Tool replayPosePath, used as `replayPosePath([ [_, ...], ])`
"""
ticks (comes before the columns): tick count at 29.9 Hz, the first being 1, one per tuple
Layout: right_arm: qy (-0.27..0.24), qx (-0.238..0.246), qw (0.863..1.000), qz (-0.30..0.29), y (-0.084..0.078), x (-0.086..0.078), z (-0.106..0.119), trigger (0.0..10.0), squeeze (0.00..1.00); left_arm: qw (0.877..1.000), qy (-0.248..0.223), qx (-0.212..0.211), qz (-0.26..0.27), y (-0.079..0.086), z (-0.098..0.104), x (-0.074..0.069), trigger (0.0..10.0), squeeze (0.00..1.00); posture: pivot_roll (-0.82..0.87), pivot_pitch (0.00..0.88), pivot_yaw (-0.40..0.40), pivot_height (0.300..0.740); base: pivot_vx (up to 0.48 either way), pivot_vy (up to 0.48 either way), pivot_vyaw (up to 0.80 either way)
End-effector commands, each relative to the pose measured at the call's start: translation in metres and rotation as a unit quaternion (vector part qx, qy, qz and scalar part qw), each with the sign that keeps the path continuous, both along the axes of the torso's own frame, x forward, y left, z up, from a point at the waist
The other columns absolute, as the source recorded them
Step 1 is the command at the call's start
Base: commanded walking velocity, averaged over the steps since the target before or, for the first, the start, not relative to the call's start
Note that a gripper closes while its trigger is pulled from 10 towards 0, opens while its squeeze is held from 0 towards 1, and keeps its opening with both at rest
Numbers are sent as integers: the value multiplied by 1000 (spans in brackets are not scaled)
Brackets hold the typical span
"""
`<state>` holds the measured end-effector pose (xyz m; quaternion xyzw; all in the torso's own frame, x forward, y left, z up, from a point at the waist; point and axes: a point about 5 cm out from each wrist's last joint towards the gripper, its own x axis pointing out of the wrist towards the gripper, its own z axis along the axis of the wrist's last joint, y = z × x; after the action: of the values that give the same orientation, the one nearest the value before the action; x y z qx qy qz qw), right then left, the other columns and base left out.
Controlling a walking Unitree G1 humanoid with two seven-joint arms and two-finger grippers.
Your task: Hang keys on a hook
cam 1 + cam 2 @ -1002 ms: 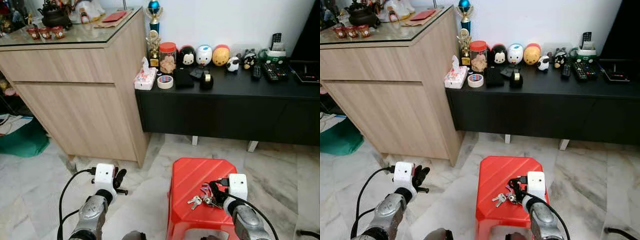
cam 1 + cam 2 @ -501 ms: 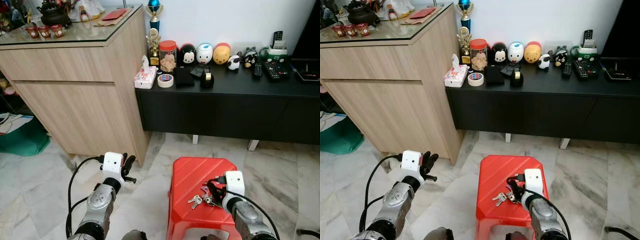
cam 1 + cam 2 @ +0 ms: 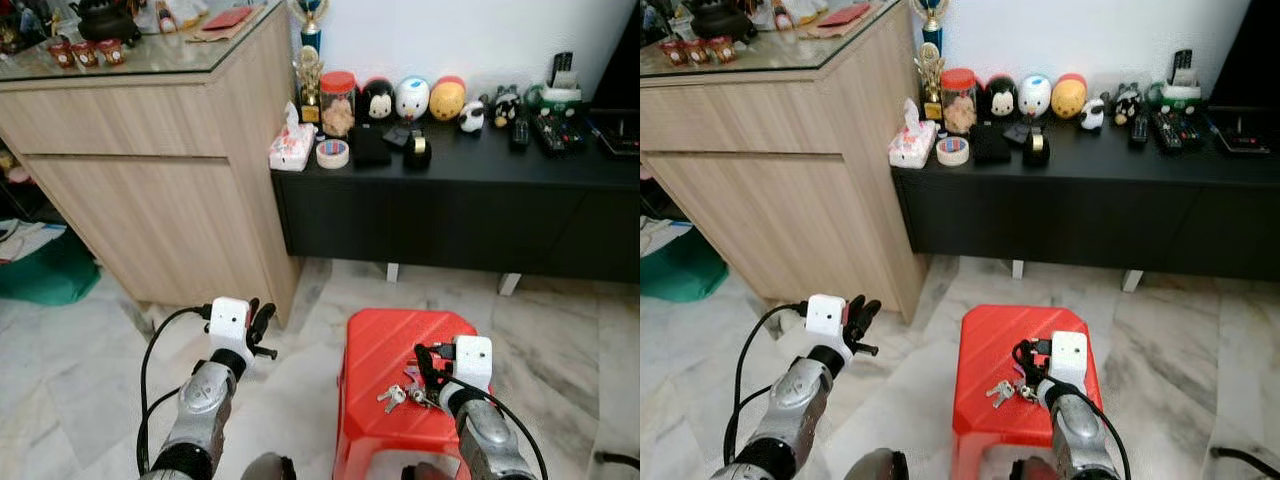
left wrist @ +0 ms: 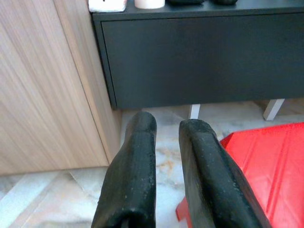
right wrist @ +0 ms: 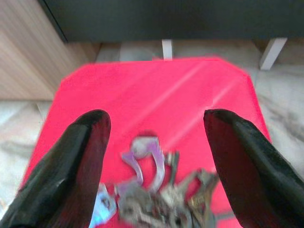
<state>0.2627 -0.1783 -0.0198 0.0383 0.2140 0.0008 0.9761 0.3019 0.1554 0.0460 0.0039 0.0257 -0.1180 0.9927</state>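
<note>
Surfaces we see here
We note metal keys (image 5: pixel 156 194) on a glossy red plastic stool (image 3: pixel 385 345), matt wood-grain cabinet (image 3: pixel 150 190), polished marble floor (image 3: pixel 70 350).

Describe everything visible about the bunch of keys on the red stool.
The bunch of keys is a small cluster of silvery metal keys with a purple clip or carabiner among them, lying flat in a loose heap on the red plastic stool, toward its near side. The right end effector hovers just over it, fingers spread wide to either side and not touching it. Finer detail is blurred.
</note>
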Motion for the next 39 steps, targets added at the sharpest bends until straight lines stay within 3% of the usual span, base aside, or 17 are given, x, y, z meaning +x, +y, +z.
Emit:
replayPosePath([
  [1,1,2,1000,2,1,0,0,10000,0,1000,1,-2,4,3,2,0,10000,0,-45,28,73,620,0,0,0],
  [26,98,-26,993,62,-5,11,-3,10000,0,1000,1,19,-17,-5,21,-3,10000,0,-17,38,84,620,0,0,0],
  [39,120,-22,992,32,-18,14,-1,10000,0,999,1,29,-18,-2,27,-7,10000,0,16,40,90,620,0,0,0],
])
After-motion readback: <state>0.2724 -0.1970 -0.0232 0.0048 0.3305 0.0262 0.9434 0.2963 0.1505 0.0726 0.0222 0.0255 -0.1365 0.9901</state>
